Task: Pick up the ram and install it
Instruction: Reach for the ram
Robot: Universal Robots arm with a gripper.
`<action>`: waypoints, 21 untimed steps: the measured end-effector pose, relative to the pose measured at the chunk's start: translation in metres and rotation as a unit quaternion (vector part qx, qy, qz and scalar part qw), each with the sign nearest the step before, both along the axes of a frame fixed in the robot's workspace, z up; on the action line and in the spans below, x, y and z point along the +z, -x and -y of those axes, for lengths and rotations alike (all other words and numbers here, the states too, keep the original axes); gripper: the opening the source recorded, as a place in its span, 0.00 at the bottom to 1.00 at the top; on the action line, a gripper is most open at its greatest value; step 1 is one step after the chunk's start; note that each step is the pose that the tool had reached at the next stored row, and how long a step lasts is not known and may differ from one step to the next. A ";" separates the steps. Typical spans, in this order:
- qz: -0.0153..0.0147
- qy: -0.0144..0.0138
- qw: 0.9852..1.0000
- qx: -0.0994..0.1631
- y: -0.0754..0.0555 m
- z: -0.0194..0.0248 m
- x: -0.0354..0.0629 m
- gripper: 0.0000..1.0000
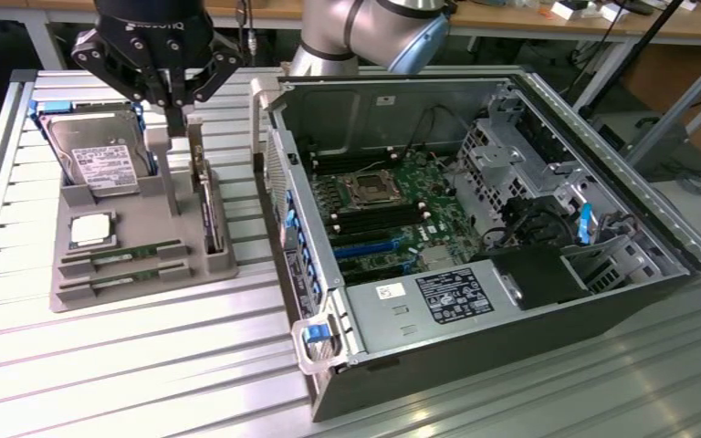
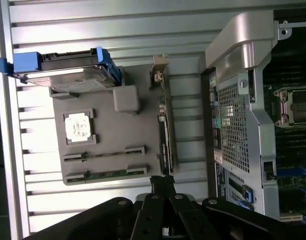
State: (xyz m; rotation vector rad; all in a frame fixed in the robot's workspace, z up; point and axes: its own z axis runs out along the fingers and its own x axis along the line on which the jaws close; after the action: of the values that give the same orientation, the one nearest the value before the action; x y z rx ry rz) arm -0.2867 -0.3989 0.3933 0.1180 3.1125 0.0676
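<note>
Ram place: ram (image 1: 123, 279) seated on edge in the grey holder (image 1: 143, 214), in the slot farthest from the hard drive (image 1: 101, 157); not yet lifted.
Neighbouring slot: parallel and just beside; possibly a second stick, hard to tell.
Ram long axis: across the holder, from the exterior view's left to its right, roughly square to the tall green card (image 1: 212, 214) standing along the holder's case-side edge.
Jaws: clenched, fingertips (image 1: 178, 120) pressed together, nothing between them.
Ram from jaws: well apart and lower. Jaws raised high, seen in the exterior view over the holder's hard-drive end; ram at the opposite end, processor chip (image 1: 92, 230) lying between the two ends.
Judged crux: offset along the holder's length plus the height gap, and a thin board offering only its narrow upper edge.
Arm pose: arm (image 1: 363, 27) reaching in from the far side of the bench (image 1: 143, 374), wrist turned straight down, fingers vertical.
Wrist view: shut fingertips (image 2: 163, 186) near the end of the tall card (image 2: 165, 140); ram (image 2: 107, 173) a thin green strip in its slot.
Destination side: open computer case (image 1: 509, 301) just beside the holder at the exterior view's right, motherboard (image 1: 405, 205) exposed.
</note>
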 end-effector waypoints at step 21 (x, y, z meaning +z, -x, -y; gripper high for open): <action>0.000 0.001 1.000 0.000 0.010 0.0068 -0.0006 0.11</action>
State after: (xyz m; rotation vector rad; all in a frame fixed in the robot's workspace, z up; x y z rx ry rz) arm -0.2963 -0.4057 0.3927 0.1180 3.1125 0.0644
